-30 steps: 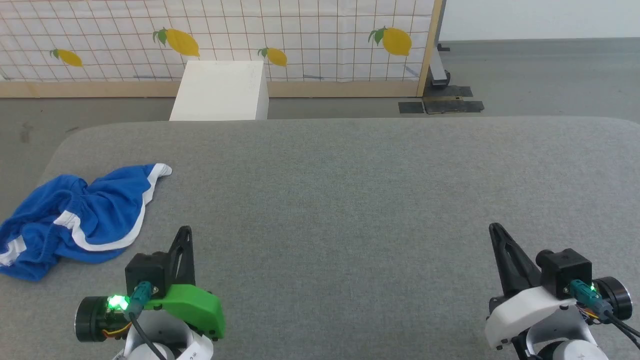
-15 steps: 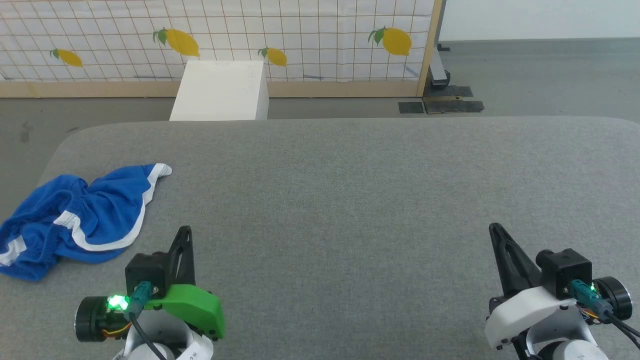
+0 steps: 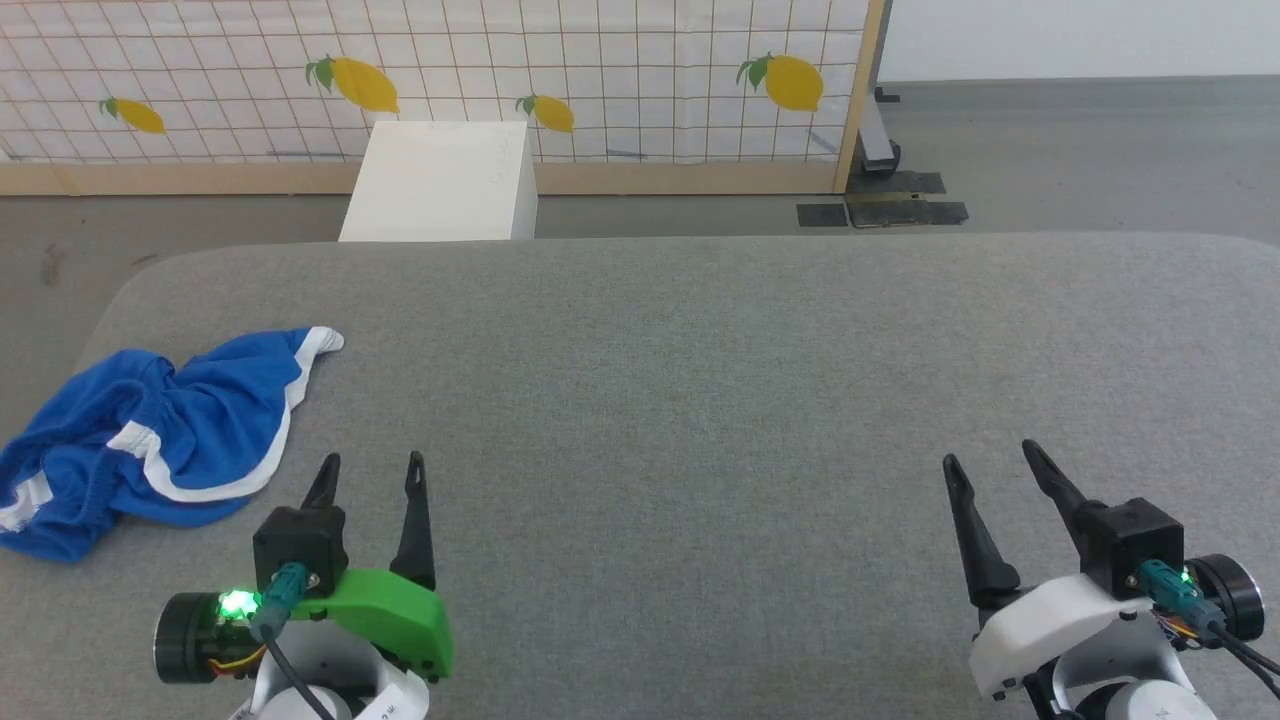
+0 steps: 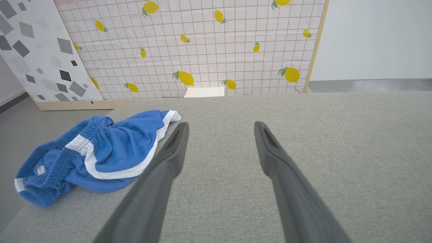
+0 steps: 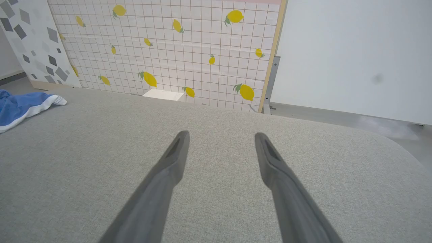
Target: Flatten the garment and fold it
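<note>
Blue soft garment (image 3: 150,440) is seen crumpled at desk (image 3: 700,380) left edge, near left claw (image 3: 371,460). Both claws are spread wide, empty; right claw (image 3: 990,454) well apart. Fabric judged light, floppy; elastic waistband, prob. the gathered left part, suggested as grip pt.

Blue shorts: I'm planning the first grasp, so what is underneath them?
The shorts lie crumpled directly on the grey padded surface, near its left edge. Where the fabric bunches, its lower layers and anything beneath them are covered.
</note>
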Tool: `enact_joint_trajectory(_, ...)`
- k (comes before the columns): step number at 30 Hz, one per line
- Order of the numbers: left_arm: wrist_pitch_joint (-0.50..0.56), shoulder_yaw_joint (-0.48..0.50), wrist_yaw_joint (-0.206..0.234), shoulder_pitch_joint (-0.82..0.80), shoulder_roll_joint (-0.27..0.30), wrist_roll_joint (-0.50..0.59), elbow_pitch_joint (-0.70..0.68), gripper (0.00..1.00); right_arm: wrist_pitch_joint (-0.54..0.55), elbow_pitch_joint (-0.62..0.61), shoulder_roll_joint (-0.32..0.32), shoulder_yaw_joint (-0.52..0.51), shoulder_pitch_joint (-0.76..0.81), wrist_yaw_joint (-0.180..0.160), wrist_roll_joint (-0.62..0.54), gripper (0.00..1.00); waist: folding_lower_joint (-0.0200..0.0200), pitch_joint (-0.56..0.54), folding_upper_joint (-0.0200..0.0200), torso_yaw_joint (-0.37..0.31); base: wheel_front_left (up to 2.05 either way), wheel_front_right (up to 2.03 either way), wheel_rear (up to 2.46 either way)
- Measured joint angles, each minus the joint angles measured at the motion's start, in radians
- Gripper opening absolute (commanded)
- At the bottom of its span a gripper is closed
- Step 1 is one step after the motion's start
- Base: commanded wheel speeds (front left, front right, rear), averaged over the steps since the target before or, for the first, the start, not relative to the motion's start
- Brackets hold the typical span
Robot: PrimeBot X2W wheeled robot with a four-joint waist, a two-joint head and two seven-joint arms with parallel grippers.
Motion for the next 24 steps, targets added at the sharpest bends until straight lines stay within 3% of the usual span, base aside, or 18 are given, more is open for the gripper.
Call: enact_joint_trajectory(24,-0.045,-0.038,0.013,-0.011,0.000,-0.036,0.049,1.00,-0.045,0.025,0.000,-0.015,-0.001,0.000,-0.005,1.00,0.0000,0.001,0.0000,0.000,0.00,0.00,0.00)
